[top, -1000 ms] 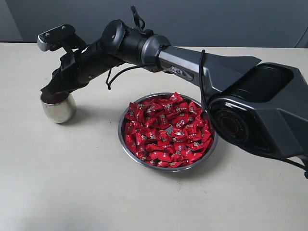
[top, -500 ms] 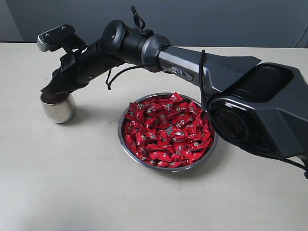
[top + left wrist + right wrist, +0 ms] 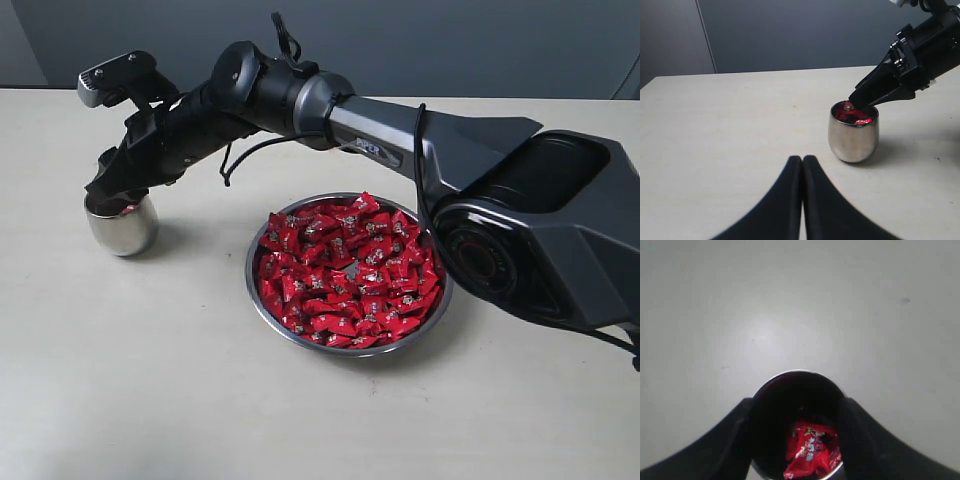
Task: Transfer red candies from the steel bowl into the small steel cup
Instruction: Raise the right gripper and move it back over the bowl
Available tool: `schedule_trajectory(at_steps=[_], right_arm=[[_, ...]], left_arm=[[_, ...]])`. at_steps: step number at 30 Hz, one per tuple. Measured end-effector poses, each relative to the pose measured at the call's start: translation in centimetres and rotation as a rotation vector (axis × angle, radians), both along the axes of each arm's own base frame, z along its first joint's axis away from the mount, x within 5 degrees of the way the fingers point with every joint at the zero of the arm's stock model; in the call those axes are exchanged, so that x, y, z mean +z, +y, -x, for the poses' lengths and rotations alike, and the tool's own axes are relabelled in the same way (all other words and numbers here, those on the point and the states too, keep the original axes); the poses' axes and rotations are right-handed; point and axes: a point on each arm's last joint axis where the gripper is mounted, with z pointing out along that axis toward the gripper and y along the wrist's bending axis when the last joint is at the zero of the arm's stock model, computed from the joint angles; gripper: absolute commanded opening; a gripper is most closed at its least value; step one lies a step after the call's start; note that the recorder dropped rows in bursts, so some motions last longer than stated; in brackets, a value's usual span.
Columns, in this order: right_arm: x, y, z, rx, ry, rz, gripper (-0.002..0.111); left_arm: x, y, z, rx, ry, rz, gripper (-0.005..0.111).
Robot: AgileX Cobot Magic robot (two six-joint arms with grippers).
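Tabletop: pale, flat table (image 3: 150, 400) with a dark grey wall behind it. Only the two steel pieces and your arms are on it.
Candies: most of the red candies (image 3: 345, 270) are heaped in the steel bowl (image 3: 254, 300) around mid-table. A few lie inside the small steel cup (image 3: 120, 230), off to the bowl's left with bare table between them.
Feel: I'd guess they're featherlight and crinkly, not fragile at all. That glossy wrap looks slippery though, so expect them to slide on each other and off the pads.
Where to grab: pinch across the fat middle of one sitting on top of the heap. The crimped ends would probably just fold and slip out.
Right gripper: your right gripper (image 3: 860, 100) hangs just above the cup's mouth, jaws apart, nothing between them. Its wrist view looks straight down into the cup.
Left gripper: your left gripper (image 3: 802, 162) sits well above the table, back from the cup, jaws pressed together, empty.
Cup edge: it's upright with a rounded belly, so likely tippy. Go straight up before you swing away, or a finger could clip the rim.
Bowl edge: thin rim, shallow walls. Come down over the middle of the pile and stay off the rim.
Room: loads of bare table in front and to the left. The table's back edge is well behind the cup.
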Motion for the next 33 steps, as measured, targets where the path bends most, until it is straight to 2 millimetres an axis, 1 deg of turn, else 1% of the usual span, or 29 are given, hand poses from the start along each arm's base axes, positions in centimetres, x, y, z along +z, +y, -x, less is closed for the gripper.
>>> schedule_trajectory(at_steps=[3,6,7,8,9,13,14,22,29,31,33], right_arm=[[0.0,0.0,0.0,0.003,0.005,0.005,0.049],[0.4,-0.2,0.3,0.013,0.017,0.025,0.049],[0.7,-0.3,0.3,0.012,0.024,0.031,0.048],[1.0,-0.4,0.4,0.008,0.03,0.042,0.044],[1.4,-0.6,0.4,0.001,0.034,0.05,0.039],[2.6,-1.1,0.7,0.008,0.031,0.097,0.005],[2.9,-1.3,0.8,0.014,0.032,0.107,-0.001],[5.0,-1.8,1.3,0.024,0.027,0.11,-0.001],[5.2,-2.1,1.4,0.01,0.064,0.133,-0.001],[5.6,-2.2,1.3,0.002,0.051,0.128,-0.001],[6.7,-2.4,1.1,-0.027,0.037,0.106,-0.001]], left_arm=[[0.0,0.0,0.0,0.0,0.0,0.0,0.0],[0.0,0.0,0.0,0.0,0.0,0.0,0.0],[0.0,0.0,0.0,0.0,0.0,0.0,0.0],[0.0,0.0,0.0,0.0,0.0,0.0,0.0],[0.0,0.0,0.0,0.0,0.0,0.0,0.0],[0.0,0.0,0.0,0.0,0.0,0.0,0.0],[0.0,0.0,0.0,0.0,0.0,0.0,0.0],[0.0,0.0,0.0,0.0,0.0,0.0,0.0],[0.0,0.0,0.0,0.0,0.0,0.0,0.0],[0.0,0.0,0.0,0.0,0.0,0.0,0.0],[0.0,0.0,0.0,0.0,0.0,0.0,0.0]])
